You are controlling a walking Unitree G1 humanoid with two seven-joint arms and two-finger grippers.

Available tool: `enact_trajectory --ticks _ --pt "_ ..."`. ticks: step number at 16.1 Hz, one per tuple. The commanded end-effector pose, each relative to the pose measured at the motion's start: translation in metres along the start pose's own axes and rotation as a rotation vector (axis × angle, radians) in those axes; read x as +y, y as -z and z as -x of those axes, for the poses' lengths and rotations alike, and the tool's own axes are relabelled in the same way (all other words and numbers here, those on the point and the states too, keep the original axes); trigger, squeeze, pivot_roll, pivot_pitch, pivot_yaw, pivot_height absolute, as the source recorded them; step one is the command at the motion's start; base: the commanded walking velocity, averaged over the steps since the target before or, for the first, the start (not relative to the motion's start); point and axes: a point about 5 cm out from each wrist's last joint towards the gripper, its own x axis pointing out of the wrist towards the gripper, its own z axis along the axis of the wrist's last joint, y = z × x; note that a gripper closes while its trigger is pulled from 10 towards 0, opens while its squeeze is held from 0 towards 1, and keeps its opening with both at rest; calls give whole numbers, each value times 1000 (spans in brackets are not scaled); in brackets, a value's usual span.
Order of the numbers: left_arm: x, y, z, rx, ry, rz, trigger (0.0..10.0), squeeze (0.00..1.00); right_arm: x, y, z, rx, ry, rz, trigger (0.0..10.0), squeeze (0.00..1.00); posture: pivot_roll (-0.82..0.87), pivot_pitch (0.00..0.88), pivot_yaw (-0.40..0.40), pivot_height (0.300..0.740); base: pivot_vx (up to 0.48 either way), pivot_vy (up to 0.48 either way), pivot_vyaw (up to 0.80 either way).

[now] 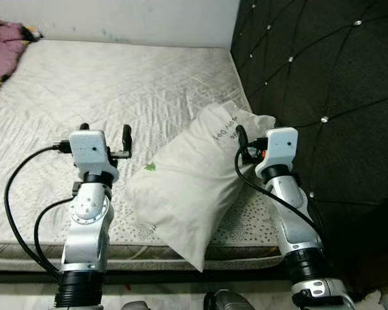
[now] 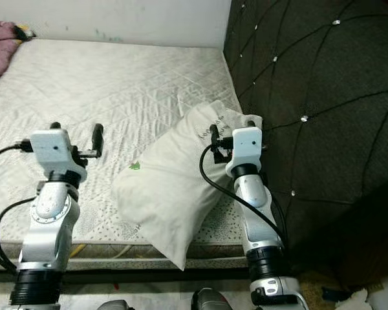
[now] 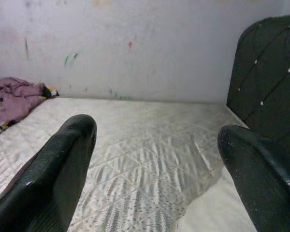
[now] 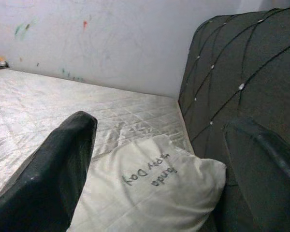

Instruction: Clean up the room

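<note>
We see white printed pillow (image 1: pixel 194 187) lying on pale quilted bare mattress (image 1: pixel 116 84), between our two end effectors, its far corner against dark tufted headboard (image 1: pixel 323 77). Left end effector (image 1: pixel 105 135) hovers just beside pillow, fingers spread wide, empty. Right end effector (image 4: pixel 159 159) above pillow's far end, fingers wide apart, empty. Crumpled pink cloth (image 1: pixel 5 39) well beyond left end effector.

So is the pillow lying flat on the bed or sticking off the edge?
Sticking off a bit. The white pillow lies slantwise on the mattress, its lower corner hanging past the front edge, its top by the dark headboard.
</note>
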Motion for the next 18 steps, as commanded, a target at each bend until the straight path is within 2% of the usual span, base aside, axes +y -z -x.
enact_trajectory --ticks 1,10,14,18 --pt "-2 -1 1 10 2 2 10000 0 -3 -2 2 0 9 -7 10000 0 43 0 -24 740 0 0 -800" --pt "-2 3 7 49 14 14 10000 0 -11 -2 15 29 55 -32 10000 0 18 0 -15 740 0 0 -800" --pt "-5 -3 7 39 15 20 10000 0 -8 -6 18 20 52 -42 10000 0 22 0 -13 740 0 0 -800" --pt "-4 -7 7 30 11 16 10000 0 -2 -11 18 10 34 -43 10000 0 27 14 -18 740 0 0 0"
